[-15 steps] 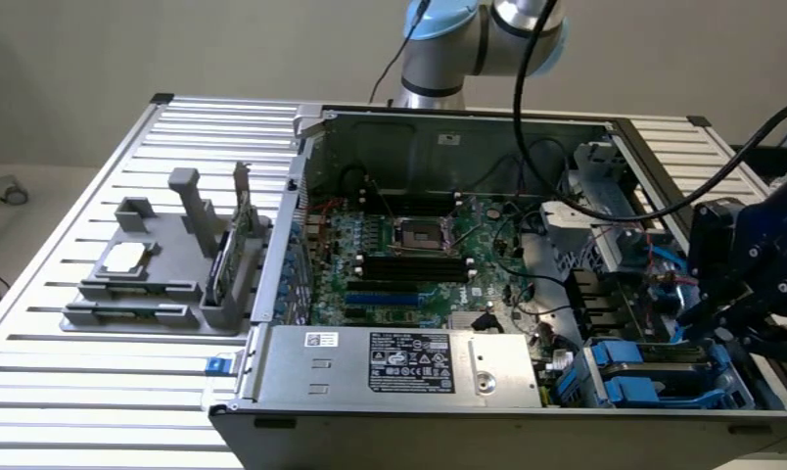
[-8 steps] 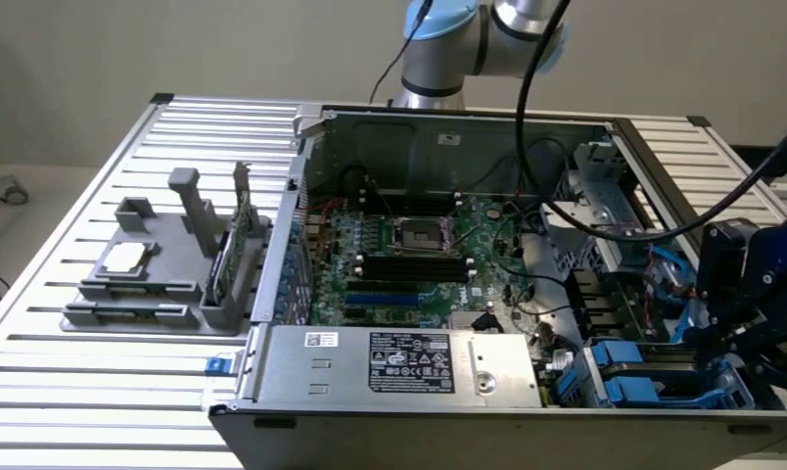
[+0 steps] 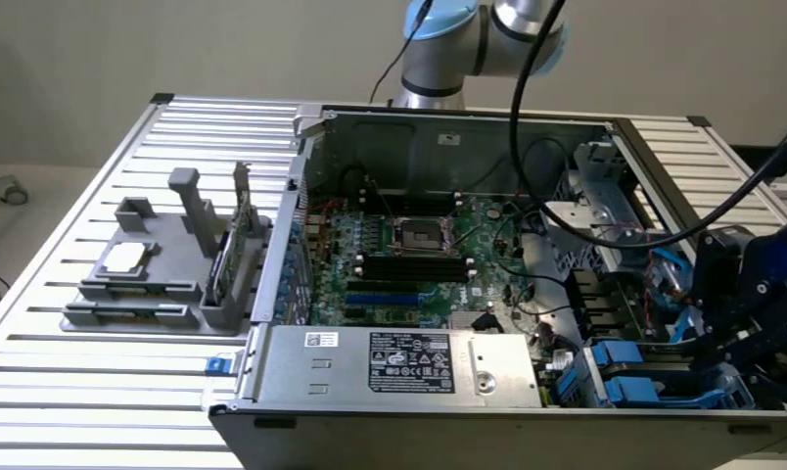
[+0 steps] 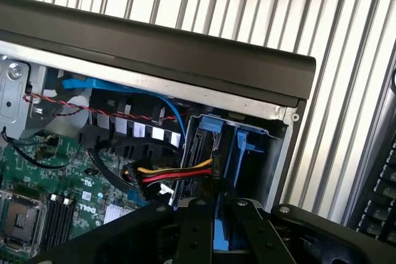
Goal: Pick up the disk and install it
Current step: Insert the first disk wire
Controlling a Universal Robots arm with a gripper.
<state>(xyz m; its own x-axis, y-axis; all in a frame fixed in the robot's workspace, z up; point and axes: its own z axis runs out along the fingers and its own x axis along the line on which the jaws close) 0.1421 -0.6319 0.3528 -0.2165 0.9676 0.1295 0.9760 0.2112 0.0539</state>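
Gripper (image 4: 224,207) clamps the flat, blue-railed disk (image 4: 225,238).

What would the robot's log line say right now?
claw: shut on disk | where: at drive bay | case: open

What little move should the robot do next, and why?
Probably ease the disk straight into the drive bay. The gripper holds the disk's blue edge between its jaws, right by that bay in the corner of the case.
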